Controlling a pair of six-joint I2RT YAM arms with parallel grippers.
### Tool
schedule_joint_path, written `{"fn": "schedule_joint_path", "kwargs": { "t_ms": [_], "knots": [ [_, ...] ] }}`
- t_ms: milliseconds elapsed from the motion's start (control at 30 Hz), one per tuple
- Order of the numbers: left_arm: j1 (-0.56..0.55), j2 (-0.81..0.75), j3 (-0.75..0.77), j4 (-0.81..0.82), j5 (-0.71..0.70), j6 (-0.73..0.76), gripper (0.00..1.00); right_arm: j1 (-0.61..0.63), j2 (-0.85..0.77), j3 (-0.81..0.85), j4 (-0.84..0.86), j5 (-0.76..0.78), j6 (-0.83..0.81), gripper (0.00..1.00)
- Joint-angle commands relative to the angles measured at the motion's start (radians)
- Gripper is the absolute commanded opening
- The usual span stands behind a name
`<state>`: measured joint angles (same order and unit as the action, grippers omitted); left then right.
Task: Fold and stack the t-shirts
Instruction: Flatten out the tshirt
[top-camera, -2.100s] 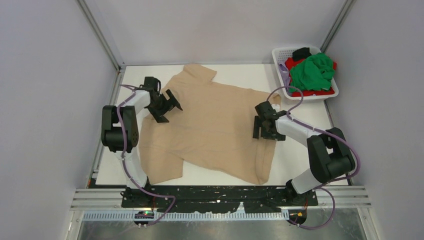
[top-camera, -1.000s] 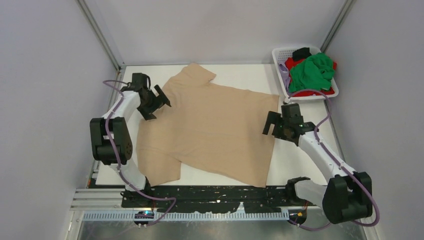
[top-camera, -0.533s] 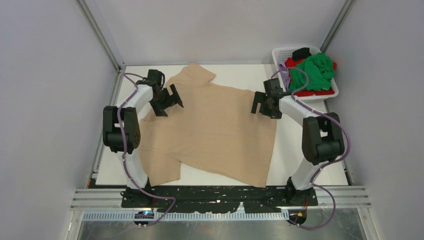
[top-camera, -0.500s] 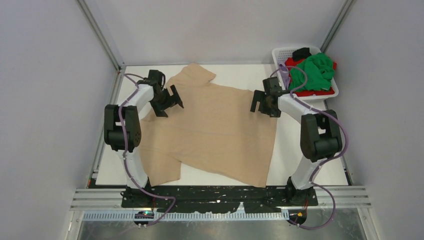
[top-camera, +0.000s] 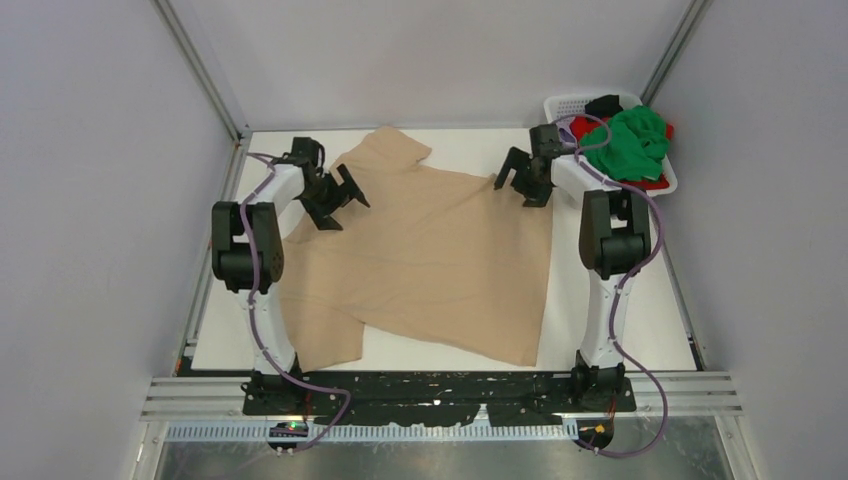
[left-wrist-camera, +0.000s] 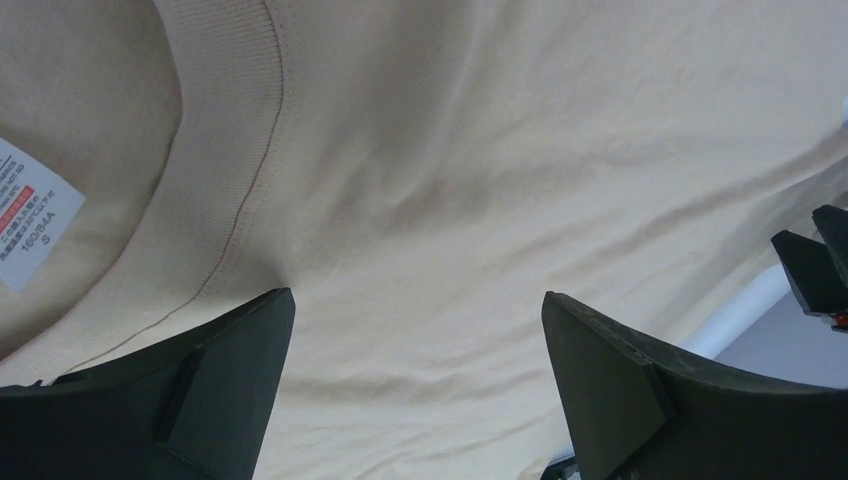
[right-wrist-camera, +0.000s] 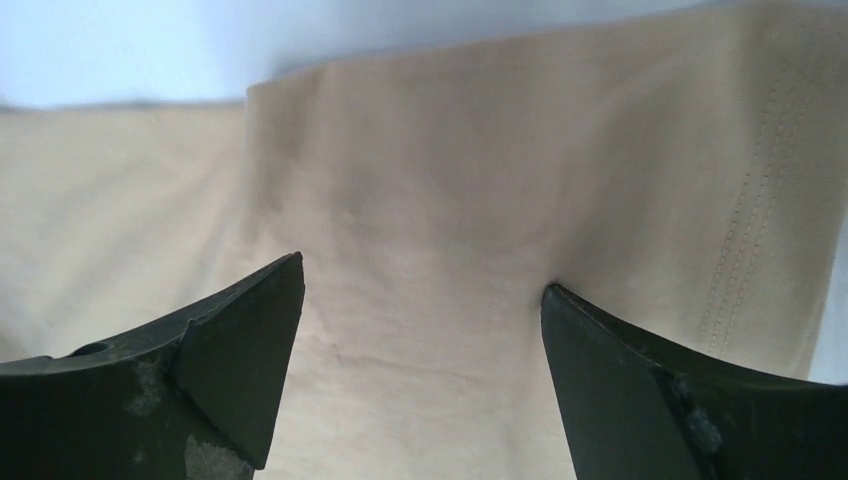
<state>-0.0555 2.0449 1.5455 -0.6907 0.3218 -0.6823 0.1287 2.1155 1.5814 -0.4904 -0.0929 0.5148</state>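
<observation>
Beige cloth, the t-shirt, lies spread flat on the table with its neck to the left. The left gripper hangs over the shoulder by the collar, jaws wide apart and empty. The right gripper presses on the far hem corner and pushes it away, equally spread and holding nothing. Both look poised to pinch that far edge for a first fold. The other shirts sit heaped in the basket.
</observation>
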Motion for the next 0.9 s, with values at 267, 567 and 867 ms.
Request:
{"fn": "schedule_joint_path", "kwargs": {
  "t_ms": [267,567,867],
  "knots": [
    [0.028,0.125,0.14,0.012,0.058,-0.116,0.99,-0.028,0.34,0.512,-0.093,-0.074,0.065,0.96],
    [0.051,0.174,0.236,0.006,-0.033,-0.204,0.99,-0.051,0.527,0.835,-0.093,-0.089,0.091,0.96],
    [0.044,0.051,0.268,-0.004,-0.035,-0.117,0.99,-0.031,0.39,0.798,-0.123,-0.055,-0.046,0.95]
  ]
}}
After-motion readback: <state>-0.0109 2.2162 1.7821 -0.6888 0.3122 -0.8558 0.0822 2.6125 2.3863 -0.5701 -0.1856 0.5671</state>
